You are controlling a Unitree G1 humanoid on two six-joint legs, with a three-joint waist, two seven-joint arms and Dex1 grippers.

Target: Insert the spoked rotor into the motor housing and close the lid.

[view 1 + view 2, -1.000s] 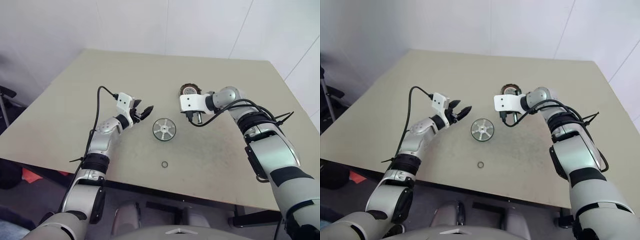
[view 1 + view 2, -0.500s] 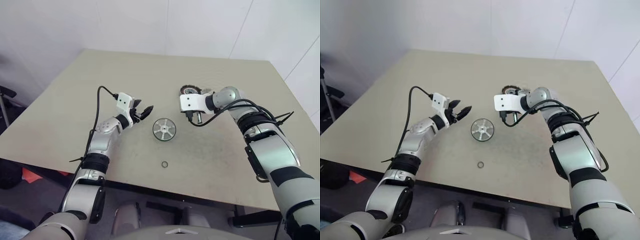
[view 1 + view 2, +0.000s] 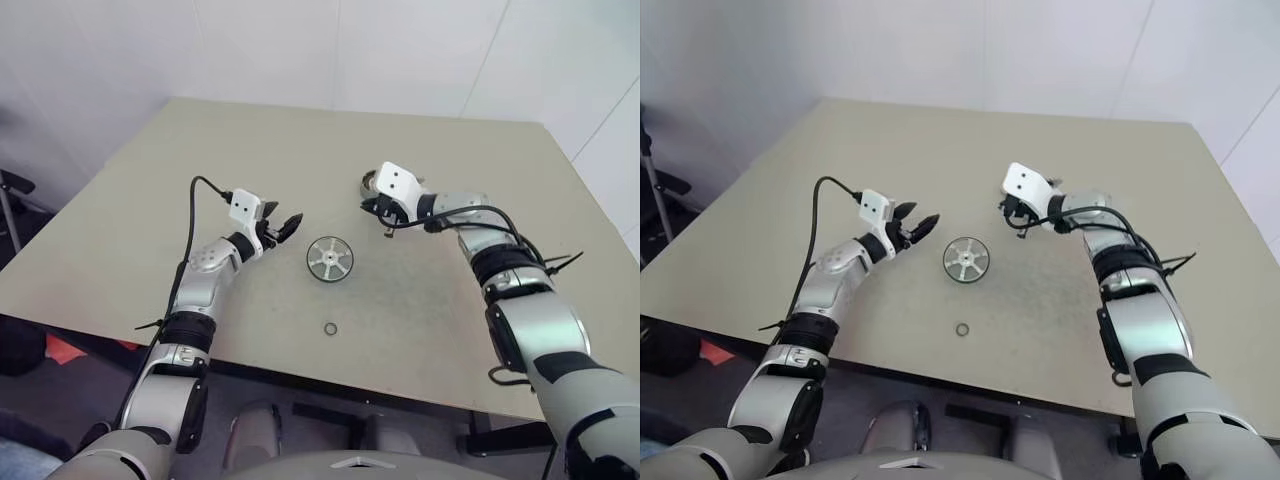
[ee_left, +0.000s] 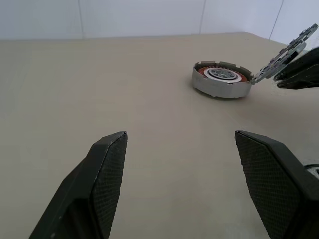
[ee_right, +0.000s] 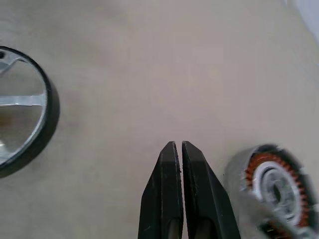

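Note:
The spoked rotor point(image 3: 329, 259), a silver wheel in a black rim, lies flat on the table between my two grippers. The motor housing point(image 4: 222, 82), a round grey shell with copper windings, sits farther back, with its perforated lid point(image 4: 285, 50) tilted up from one edge. My right gripper point(image 5: 178, 144) is shut on nothing. It hangs right beside the housing point(image 5: 273, 186), its black fingers point(image 4: 299, 74) just under the raised lid; whether they touch it I cannot tell. My left gripper point(image 3: 288, 222) stands open to the left of the rotor, pointing level toward the housing.
A small dark ring point(image 3: 329, 328) lies on the beige table point(image 3: 450, 300) nearer to me than the rotor. White walls stand behind the table's far edge.
My right wrist has turned a little, its white camera block still facing up, and the hand now covers most of the housing. The left arm and the rotor have stayed put.

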